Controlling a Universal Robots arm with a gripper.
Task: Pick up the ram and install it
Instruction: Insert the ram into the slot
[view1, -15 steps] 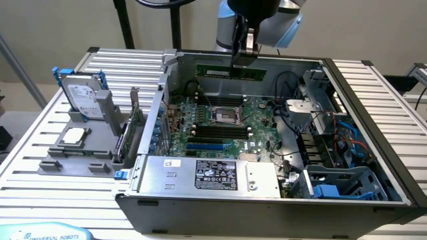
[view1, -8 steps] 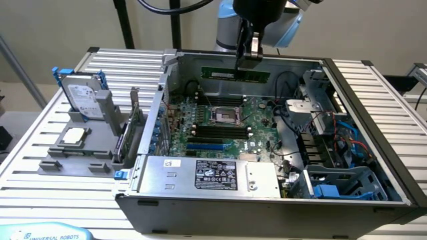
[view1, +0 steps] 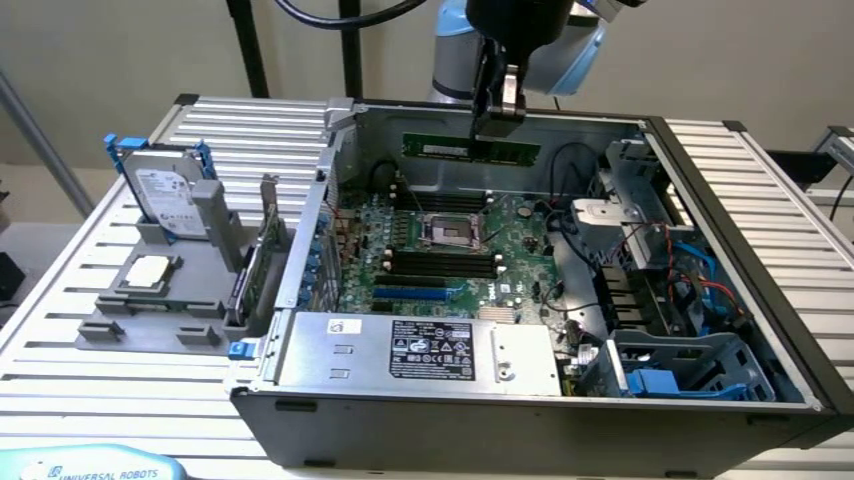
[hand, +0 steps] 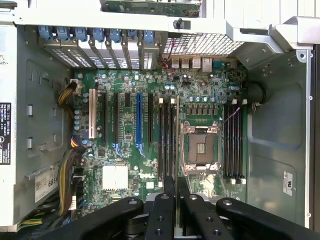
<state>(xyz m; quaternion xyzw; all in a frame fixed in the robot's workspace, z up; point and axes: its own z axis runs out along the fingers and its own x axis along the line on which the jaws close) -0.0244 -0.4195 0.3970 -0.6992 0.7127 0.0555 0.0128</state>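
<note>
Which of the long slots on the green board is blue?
The blue slot, sitting between black slots; the white slot stands further along.

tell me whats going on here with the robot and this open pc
The arm's gripper is shut on the ram, holding the green stick in the air over the open computer case. It hangs above the motherboard, not yet seated in the black slots. A hard drive and a processor chip sit in a grey holder at the exterior view's left.
</note>
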